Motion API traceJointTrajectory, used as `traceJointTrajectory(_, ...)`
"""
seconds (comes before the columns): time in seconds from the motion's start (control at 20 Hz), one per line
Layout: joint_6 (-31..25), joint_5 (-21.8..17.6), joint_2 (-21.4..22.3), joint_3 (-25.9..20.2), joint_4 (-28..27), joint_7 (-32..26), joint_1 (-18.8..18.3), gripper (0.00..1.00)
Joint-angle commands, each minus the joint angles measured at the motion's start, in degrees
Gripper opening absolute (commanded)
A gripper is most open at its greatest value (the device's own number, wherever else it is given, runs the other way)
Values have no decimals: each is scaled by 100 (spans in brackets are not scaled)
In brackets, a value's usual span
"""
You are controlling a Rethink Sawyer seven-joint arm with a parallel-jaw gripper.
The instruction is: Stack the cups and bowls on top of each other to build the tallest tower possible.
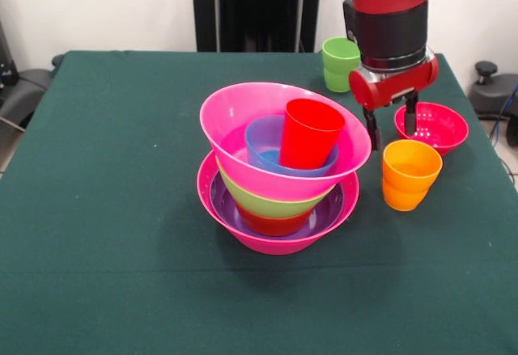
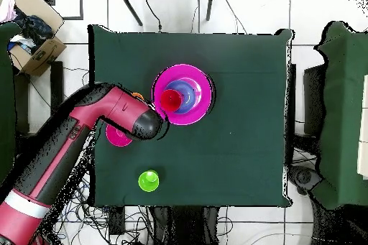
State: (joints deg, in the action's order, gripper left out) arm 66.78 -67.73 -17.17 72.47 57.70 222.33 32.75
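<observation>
The tower (image 1: 278, 209) stands mid-table on a large hot-pink bowl that holds purple, crimson and lime green bowls. A second hot-pink bowl (image 1: 243, 116) sits tilted on top, with a blue bowl (image 1: 263, 141) and the red cup (image 1: 309, 133) inside it. From above, the tower (image 2: 194, 88) shows the red cup (image 2: 170, 100) off-centre. My gripper (image 1: 393, 139) hangs open and empty just right of the tower, behind the orange cup (image 1: 410, 173). One of its fingers (image 1: 373, 128) is beside the tower's top rim. The other is in front of a small crimson bowl (image 1: 437, 128).
A lime green cup (image 1: 340, 62) stands alone near the far edge behind my arm; from above, the lime green cup (image 2: 148, 180) is apart from everything else. My arm (image 2: 86, 134) covers part of the crimson bowl (image 2: 115, 138) in the overhead view. A cardboard box (image 2: 36, 37) sits off the table.
</observation>
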Motion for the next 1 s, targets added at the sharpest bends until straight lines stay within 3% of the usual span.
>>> traceJointTrajectory(0.05,339,115,98,-1242,-491,360,-84,100)
traceJointTrajectory(1.0,792,-155,183,-1460,-187,429,124,100)
